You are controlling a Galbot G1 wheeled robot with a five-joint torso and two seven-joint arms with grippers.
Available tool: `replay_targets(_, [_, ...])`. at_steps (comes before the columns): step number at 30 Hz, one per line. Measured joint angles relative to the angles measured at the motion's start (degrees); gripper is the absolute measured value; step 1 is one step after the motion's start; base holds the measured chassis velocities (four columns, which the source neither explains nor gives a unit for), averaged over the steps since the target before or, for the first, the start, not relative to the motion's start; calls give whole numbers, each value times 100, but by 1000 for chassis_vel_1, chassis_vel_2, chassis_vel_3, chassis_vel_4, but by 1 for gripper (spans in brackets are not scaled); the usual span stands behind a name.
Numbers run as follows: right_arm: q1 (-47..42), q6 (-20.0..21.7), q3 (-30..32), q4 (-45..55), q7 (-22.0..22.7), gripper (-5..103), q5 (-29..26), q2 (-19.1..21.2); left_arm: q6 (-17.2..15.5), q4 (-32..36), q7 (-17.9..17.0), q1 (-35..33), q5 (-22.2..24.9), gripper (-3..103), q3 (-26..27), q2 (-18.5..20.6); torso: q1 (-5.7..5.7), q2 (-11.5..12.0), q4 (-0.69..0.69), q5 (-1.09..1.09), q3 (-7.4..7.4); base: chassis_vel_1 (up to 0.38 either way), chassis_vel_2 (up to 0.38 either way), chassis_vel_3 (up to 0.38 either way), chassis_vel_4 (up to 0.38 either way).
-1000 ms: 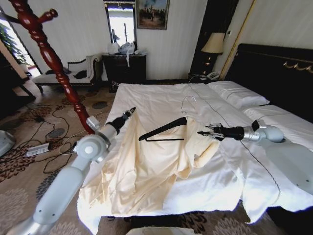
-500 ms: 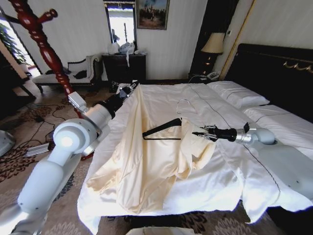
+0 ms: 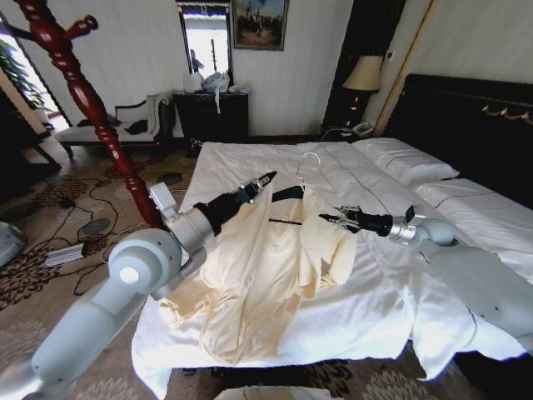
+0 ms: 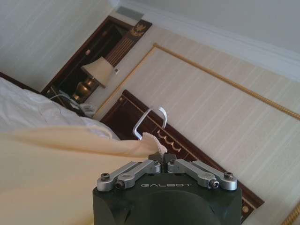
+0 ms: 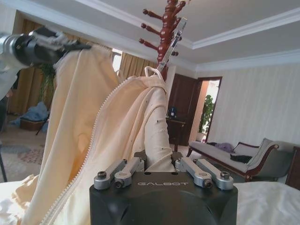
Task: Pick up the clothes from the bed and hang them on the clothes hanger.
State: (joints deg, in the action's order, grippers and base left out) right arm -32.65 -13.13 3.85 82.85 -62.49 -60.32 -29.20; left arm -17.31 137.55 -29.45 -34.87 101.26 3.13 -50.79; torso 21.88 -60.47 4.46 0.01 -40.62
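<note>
In the head view, the pale cream-yellow long-sleeved garment of thin soft fabric (image 3: 258, 275) hung lifted above the wide bed with white sheets and a tall dark headboard (image 3: 375, 308), its lower part trailing down onto the sheet near the bed's foot. The left hand (image 3: 265, 178) was clenched on the garment's upper edge, raised over the bed's left side, while the right hand (image 3: 326, 219) reached in from the right and was clamped on a fold of the same fabric. Between the two hands, the thin black triangular hanger with a silver metal hook (image 3: 287, 193) sat partly inside the garment, its hook standing up above the cloth. A tall red-brown turned-wood coat stand (image 3: 92, 108) rose at the left, beside the bed. In the left wrist view, the left hand's fingers (image 4: 154, 165) were closed together on a cream edge of the garment (image 4: 51, 173), with the hanger's silver hook (image 4: 149, 123) just beyond them. In the right wrist view, the right hand (image 5: 159, 161) pinched the cloth where it hung, the garment (image 5: 112, 140) draping upward with its zip edge showing, and the left hand (image 5: 70, 44) held the far top corner.
</note>
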Motion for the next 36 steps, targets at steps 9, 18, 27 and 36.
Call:
replay_targets(9, [69,-29,41,188,143,23,-433,41,-124,22,33,-210,-470,2,-436,87,0,0,0,-1,0,0,0,0,0])
replay_targets(18, [83,-28,32,605,329,23,-1037,90,-206,-80,35,-123,-608,2,-604,239,0,0,0,-1,0,0,0,0,0])
replay_targets(27, [49,-27,4,677,303,23,-724,146,-166,-251,24,636,12,2,-127,214,0,0,2,0,0,0,0,0,0])
replay_targets(36, [133,-39,-220,648,292,23,-576,-29,-233,-487,94,1225,69,2,-591,-5,0,0,0,-1,0,0,0,0,0])
